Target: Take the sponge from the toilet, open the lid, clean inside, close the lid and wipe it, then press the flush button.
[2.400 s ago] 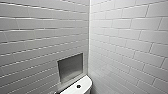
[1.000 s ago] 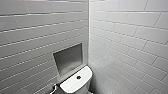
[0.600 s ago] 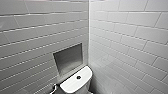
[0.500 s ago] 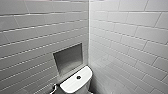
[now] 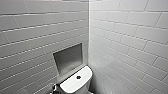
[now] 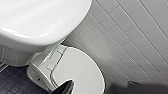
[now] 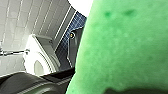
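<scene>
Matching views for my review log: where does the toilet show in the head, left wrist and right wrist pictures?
Head: toilet at bottom centre, its flush button facing up, below the wall niche.
Left wrist: toilet close; the tank looms large, with the lid beyond it.
Right wrist: toilet small and white, against the wall, past the sponge.
Shared landmark: the grey tiled wall behind the toilet.

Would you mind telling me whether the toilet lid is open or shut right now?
Shut: in the left wrist view the lid lies flat and smooth, its hinged end toward the tank.
</scene>
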Controlling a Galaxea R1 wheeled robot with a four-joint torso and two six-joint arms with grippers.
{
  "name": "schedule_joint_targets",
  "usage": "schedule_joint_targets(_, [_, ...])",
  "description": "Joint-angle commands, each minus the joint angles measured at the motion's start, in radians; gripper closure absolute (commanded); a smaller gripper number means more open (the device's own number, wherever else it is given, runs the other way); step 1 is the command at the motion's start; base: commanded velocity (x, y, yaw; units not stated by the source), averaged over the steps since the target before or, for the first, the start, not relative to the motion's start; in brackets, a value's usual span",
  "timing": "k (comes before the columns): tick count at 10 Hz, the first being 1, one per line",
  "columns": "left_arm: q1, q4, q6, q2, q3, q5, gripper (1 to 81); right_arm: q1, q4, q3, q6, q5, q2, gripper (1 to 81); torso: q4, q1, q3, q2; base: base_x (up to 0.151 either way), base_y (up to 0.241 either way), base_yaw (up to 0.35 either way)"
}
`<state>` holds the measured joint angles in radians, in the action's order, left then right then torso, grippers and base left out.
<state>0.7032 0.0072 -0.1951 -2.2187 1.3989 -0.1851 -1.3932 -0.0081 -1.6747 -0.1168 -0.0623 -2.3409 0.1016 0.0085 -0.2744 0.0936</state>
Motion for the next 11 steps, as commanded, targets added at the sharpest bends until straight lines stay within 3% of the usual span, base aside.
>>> schedule_joint_targets(1, [-0.217, -0.006, -0.079, 0.005, -0.034, -0.086, 1.0, 0.045, -0.012, 0.023, -0.001, 0.052, 0.035, 81.1, 0.000, 0.000, 0.000, 0.000, 0.000, 0.000, 0.000])
schedule_joint_targets(4, [-0.291, -0.004, -0.188, -0.030, -0.014, -0.062, 1.0, 0.041, -0.006, 0.024, -0.001, 0.026, 0.029, 81.1, 0.000, 0.000, 0.000, 0.000, 0.000, 0.000, 0.000])
schedule_joint_targets(8, [-0.383, -0.006, -0.267, -0.128, 0.097, -0.077, 1.0, 0.039, -0.006, 0.024, -0.001, 0.022, 0.024, 81.1, 0.000, 0.000, -0.086, 0.000, 0.000, 0.000, 0.000])
schedule_joint_targets(11, [-0.452, -0.007, -0.317, -0.167, 0.153, -0.077, 1.0, 0.042, -0.004, 0.026, -0.001, 0.010, 0.022, 81.1, 0.000, 0.002, -0.081, -0.001, 0.000, 0.000, 0.000])
